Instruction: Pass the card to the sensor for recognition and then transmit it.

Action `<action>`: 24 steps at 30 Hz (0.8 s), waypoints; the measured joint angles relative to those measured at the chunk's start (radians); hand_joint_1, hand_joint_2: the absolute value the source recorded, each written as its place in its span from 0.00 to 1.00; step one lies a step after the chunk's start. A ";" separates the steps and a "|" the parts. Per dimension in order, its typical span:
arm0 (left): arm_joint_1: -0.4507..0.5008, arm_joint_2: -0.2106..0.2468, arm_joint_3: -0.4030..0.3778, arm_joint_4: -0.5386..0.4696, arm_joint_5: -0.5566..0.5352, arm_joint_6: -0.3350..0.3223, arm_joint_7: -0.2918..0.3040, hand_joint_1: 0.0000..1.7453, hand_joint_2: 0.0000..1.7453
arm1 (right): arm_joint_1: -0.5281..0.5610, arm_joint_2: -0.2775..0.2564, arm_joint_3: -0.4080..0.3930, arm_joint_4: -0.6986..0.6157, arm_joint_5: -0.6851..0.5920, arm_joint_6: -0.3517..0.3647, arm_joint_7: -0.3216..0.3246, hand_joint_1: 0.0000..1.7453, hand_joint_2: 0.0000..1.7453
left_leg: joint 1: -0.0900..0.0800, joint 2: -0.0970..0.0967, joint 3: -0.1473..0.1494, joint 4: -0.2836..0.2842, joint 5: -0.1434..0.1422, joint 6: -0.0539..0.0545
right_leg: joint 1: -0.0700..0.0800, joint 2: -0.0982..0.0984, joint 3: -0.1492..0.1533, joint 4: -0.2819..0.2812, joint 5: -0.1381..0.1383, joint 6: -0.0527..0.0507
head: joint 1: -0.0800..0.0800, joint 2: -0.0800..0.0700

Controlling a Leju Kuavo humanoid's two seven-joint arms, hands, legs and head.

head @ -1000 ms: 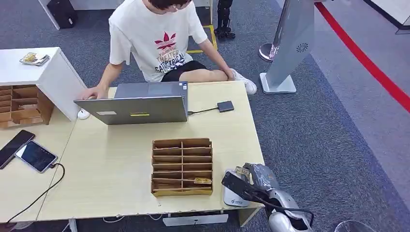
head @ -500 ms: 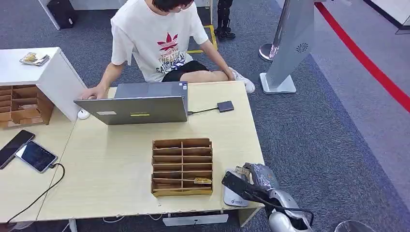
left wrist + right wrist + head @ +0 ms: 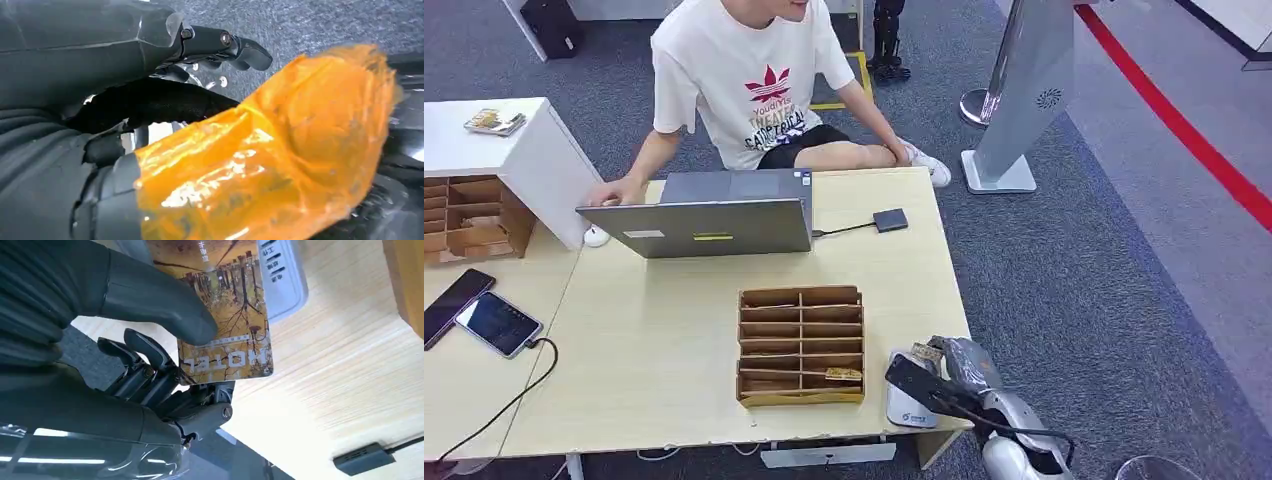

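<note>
Golden-brown, printed with bare trees and the word "HOTEL", the card (image 3: 227,315) is pinched by the right hand (image 3: 150,340) over the white sensor (image 3: 282,275), lower right of the head view, on the bench (image 3: 654,350). Left hand (image 3: 150,65): open and empty.

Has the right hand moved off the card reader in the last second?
No. The right hand holds the card over the card reader, same spot beside the wooden organizer.

card (image 3: 227,335) reading "HOTEL" (upside down), T-shirt (image 3: 754,75) "THEATER"
</note>
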 joint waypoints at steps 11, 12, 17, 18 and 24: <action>-0.201 0.001 0.333 0.229 -0.052 -0.088 -0.112 0.00 0.00 | -0.085 -0.003 0.072 -0.003 -0.092 -0.036 -0.018 1.00 1.00 | 0.000 -0.001 -0.003 0.000 0.002 -0.001 | 0.000 0.000 -0.001 0.001 0.001 -0.001 | 0.000 0.000; -0.206 0.000 0.340 0.238 -0.046 -0.081 -0.113 0.00 0.00 | -0.086 -0.004 0.073 -0.013 -0.097 -0.040 -0.022 1.00 1.00 | 0.000 -0.001 -0.004 0.000 0.002 -0.001 | 0.000 0.000 -0.002 0.001 0.001 -0.001 | 0.000 0.000; -0.222 0.000 0.355 0.274 0.005 -0.034 -0.111 0.00 0.00 | -0.085 -0.018 0.073 -0.110 -0.140 -0.082 -0.039 1.00 1.00 | 0.000 -0.001 -0.008 0.000 0.001 0.000 | 0.000 0.000 -0.006 0.001 0.001 -0.001 | 0.000 0.000; -0.224 -0.001 0.355 0.277 0.015 -0.026 -0.108 0.00 0.00 | -0.084 -0.019 0.072 -0.129 -0.146 -0.089 -0.039 1.00 1.00 | 0.000 -0.001 -0.008 0.000 0.001 0.000 | 0.000 -0.001 -0.006 0.001 0.001 -0.001 | 0.000 0.000; -0.227 -0.003 0.355 0.284 0.032 -0.010 -0.102 0.00 0.00 | -0.076 -0.027 0.057 -0.222 -0.152 -0.097 -0.040 1.00 1.00 | 0.000 -0.001 -0.009 0.000 0.001 0.000 | 0.000 0.000 -0.007 0.001 0.000 -0.001 | 0.000 0.000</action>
